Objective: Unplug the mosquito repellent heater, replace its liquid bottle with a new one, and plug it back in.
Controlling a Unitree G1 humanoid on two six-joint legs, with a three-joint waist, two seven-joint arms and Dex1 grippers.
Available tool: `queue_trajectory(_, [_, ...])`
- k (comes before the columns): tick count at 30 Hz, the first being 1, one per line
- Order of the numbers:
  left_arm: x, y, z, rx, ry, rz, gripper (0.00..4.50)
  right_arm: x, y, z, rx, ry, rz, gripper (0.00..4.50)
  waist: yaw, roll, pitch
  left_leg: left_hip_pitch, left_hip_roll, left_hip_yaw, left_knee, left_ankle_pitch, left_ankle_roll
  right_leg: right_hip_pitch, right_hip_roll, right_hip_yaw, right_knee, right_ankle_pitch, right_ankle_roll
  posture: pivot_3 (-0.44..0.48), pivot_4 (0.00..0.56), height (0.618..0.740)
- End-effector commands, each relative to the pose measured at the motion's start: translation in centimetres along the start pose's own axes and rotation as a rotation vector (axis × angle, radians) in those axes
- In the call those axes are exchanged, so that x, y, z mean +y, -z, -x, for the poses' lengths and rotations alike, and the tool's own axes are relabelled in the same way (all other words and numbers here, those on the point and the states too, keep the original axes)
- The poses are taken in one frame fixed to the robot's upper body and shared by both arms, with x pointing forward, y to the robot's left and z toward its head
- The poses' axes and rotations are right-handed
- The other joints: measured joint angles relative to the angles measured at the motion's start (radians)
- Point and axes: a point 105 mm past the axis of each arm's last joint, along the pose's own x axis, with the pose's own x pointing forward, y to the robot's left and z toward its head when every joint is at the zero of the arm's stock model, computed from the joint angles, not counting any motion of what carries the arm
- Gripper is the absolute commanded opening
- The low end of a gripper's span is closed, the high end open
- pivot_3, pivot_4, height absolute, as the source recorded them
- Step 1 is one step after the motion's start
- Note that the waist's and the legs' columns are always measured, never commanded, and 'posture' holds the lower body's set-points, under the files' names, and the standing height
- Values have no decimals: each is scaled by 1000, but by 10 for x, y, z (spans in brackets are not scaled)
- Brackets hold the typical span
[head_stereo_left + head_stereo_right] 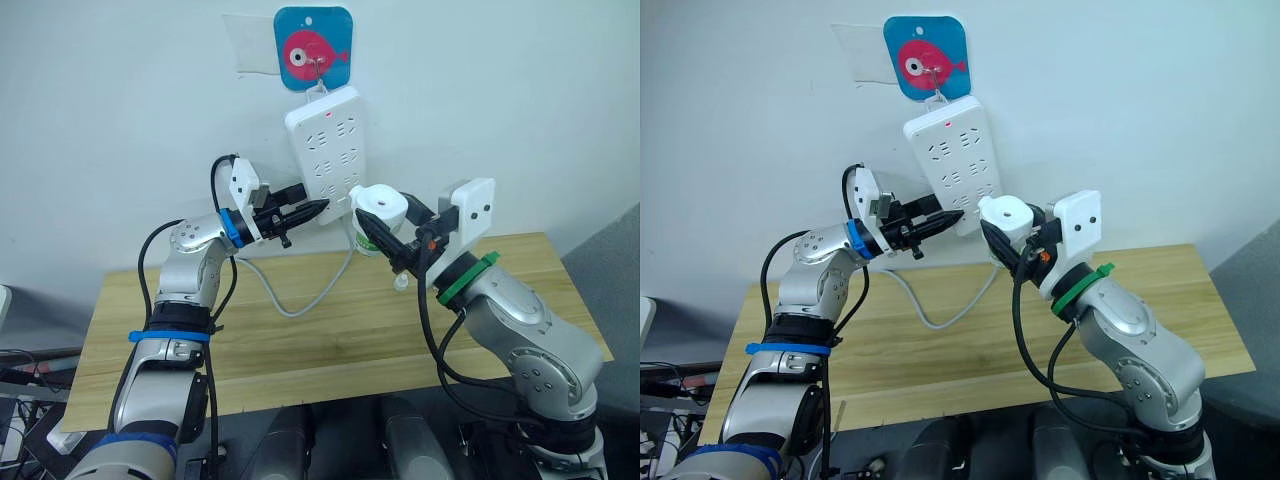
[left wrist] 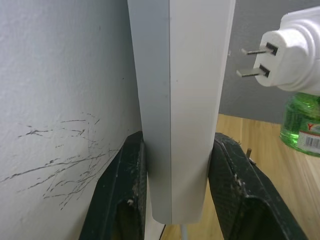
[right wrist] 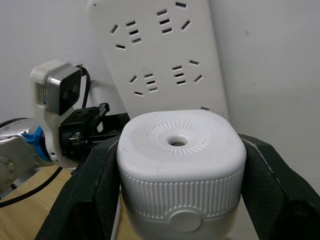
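A white power strip (image 1: 325, 155) hung on the far wall from a hook on a blue card with a pink fish (image 1: 313, 47), its cord (image 1: 300, 300) trailing down onto the wooden table (image 1: 330, 330). The left gripper (image 1: 318, 208) reached up to the strip's lower left edge, and its two black fingers (image 2: 122, 190) were clamped on either side of the strip's lower end.

Just right of that, the right gripper (image 1: 385, 238) held the mosquito repellent heater (image 1: 381, 206) up in the air, clear of the table and close to the strip's lower right corner. Its fingers (image 3: 85, 195) pressed against both sides of the white body, the round vented top facing the wrist. The heater's two metal prongs (image 2: 255, 61) pointed toward the strip without touching it, and a green liquid bottle (image 2: 302, 125) hung beneath the heater.
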Motion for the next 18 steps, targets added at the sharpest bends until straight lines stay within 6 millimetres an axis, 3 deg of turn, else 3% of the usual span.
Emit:
queue_trajectory(1, [0, -14, -2, -39, 6, -32, 1325, 1, -8, -6, -38, 22, 38, 2906, 0, 0, 0, 0, 0, 0, 0, 0, 0, 0, 0, 0, 0, 0, 0, -166, 252, 740])
queue_trajectory(18, [-2, -15, -2, -39, 17, -35, 1325, -3, -12, -15, -88, 48, 50, 2906, 0, 0, 0, 0, 0, 0, 0, 0, 0, 0, 0, 0, 0, 0, 0, -162, 254, 740])
